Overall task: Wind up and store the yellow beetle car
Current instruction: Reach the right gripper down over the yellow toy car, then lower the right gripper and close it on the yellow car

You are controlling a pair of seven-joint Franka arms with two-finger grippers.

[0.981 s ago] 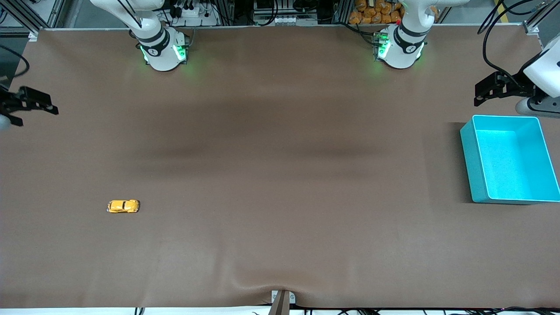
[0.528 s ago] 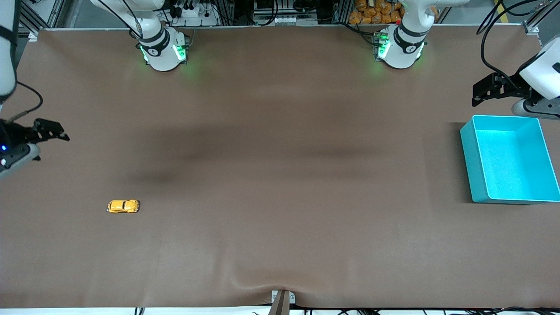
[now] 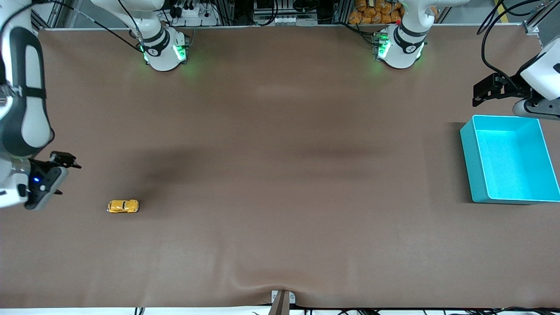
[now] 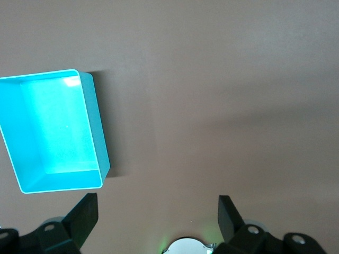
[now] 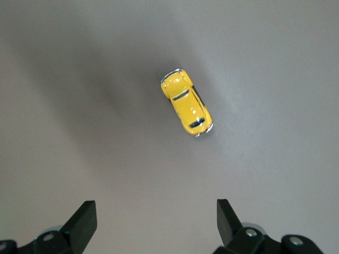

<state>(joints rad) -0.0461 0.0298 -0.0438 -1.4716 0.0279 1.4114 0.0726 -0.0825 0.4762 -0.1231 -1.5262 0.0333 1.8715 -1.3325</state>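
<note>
The yellow beetle car (image 3: 123, 206) sits on the brown table toward the right arm's end; it also shows in the right wrist view (image 5: 187, 102). My right gripper (image 3: 65, 168) is open and empty, up in the air over the table edge beside the car; its fingertips frame bare table in the right wrist view (image 5: 156, 217). The turquoise bin (image 3: 510, 159) stands empty at the left arm's end and shows in the left wrist view (image 4: 55, 132). My left gripper (image 3: 481, 92) is open and empty, over the table just beside the bin (image 4: 158, 211).
The two arm bases (image 3: 162, 50) (image 3: 399, 48) stand along the table's edge farthest from the front camera. A small clamp (image 3: 282, 299) sits at the table's nearest edge.
My right arm has swung down toward the yellow beetle car, its gripper moving closer to it. The left gripper has barely shifted. The car and bin have not moved.
</note>
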